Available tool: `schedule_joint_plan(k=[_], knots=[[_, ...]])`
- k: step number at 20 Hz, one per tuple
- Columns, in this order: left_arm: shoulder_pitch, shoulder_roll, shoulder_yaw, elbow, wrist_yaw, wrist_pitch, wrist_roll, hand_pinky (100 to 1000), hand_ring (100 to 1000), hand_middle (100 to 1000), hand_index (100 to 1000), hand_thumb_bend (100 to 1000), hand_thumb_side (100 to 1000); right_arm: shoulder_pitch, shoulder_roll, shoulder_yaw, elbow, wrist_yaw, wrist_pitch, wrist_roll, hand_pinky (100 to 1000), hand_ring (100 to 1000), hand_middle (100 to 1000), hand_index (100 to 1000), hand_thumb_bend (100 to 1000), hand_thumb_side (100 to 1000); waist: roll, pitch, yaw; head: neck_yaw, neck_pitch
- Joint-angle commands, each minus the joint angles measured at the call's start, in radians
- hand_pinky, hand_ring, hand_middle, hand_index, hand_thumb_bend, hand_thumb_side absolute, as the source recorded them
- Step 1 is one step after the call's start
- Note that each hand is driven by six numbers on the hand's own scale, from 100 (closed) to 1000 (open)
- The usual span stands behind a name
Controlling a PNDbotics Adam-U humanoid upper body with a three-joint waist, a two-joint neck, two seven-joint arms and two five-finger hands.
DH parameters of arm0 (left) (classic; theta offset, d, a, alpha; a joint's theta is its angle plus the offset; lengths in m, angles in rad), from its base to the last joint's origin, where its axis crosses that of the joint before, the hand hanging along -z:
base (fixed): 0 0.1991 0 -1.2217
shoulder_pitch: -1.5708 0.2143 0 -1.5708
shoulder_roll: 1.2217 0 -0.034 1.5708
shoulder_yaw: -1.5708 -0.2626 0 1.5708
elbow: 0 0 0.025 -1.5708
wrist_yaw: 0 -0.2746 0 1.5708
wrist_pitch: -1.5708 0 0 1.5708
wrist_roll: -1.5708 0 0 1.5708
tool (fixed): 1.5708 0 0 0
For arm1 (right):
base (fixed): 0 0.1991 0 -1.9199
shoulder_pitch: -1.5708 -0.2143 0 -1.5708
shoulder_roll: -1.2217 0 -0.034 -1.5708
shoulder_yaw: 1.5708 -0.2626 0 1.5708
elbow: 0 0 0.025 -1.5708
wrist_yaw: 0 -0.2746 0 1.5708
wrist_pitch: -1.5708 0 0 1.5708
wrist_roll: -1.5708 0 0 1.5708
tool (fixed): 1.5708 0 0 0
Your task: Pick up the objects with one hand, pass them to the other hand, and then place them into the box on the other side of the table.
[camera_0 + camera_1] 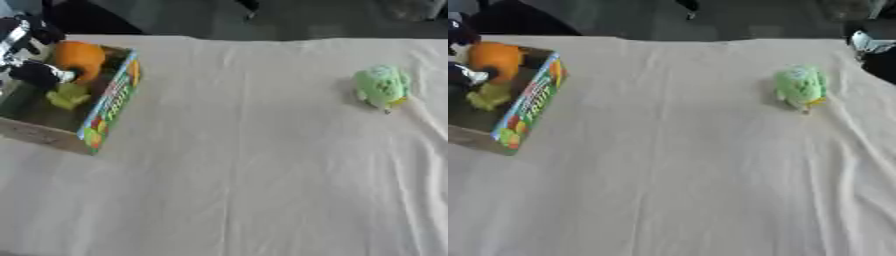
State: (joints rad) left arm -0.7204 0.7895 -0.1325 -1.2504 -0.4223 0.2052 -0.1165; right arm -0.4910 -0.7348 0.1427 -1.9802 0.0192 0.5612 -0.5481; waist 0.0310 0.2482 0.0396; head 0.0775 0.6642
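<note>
An open cardboard box (109, 107) with fruit print on its side stands at the table's far left. My left hand (33, 71) reaches in over it from the left edge. Its dark fingers curl around a round orange object (80, 57), which is held up above the box. A small yellow-green thing (68, 95) lies inside the box below the orange one. A light green plush toy (381, 86) with a bit of yellow at its base lies on the cloth at the far right. My right hand (874, 49) shows only as a dark shape at the upper right edge, apart from the toy.
A pale cloth (245, 165) with soft creases covers the table. The far table edge runs along the top, with dark floor and furniture legs beyond it.
</note>
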Motion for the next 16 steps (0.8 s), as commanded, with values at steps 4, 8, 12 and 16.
schedule_joint_plan(k=[4, 8, 12, 16], knots=[[-0.008, 0.023, 0.020, -0.001, -0.043, 0.031, 0.004, 754, 813, 747, 811, 766, 260, 0.000, -0.039, -0.022, -0.020, -0.004, 0.077, -0.093, 680, 573, 551, 746, 477, 239, 0.000, -0.016, 0.003, 0.007, -0.011], [-0.007, 0.021, 0.025, -0.009, -0.041, 0.035, 0.011, 739, 802, 735, 800, 702, 255, 0.004, -0.042, -0.025, -0.020, -0.004, 0.078, -0.095, 681, 573, 552, 746, 478, 238, 0.000, -0.016, 0.003, 0.007, -0.010], [-0.004, 0.017, 0.032, -0.040, 0.006, 0.034, 0.046, 708, 782, 707, 774, 590, 280, 0.006, -0.048, -0.030, -0.020, -0.003, 0.085, -0.097, 682, 576, 555, 748, 484, 239, -0.002, -0.015, 0.004, -0.009, -0.006], [0.001, 0.015, 0.026, -0.119, 0.100, 0.022, 0.101, 678, 761, 677, 745, 535, 333, 0.004, -0.059, -0.027, -0.020, 0.000, 0.141, -0.084, 693, 568, 582, 761, 521, 251, -0.005, -0.015, 0.005, -0.064, 0.001]])
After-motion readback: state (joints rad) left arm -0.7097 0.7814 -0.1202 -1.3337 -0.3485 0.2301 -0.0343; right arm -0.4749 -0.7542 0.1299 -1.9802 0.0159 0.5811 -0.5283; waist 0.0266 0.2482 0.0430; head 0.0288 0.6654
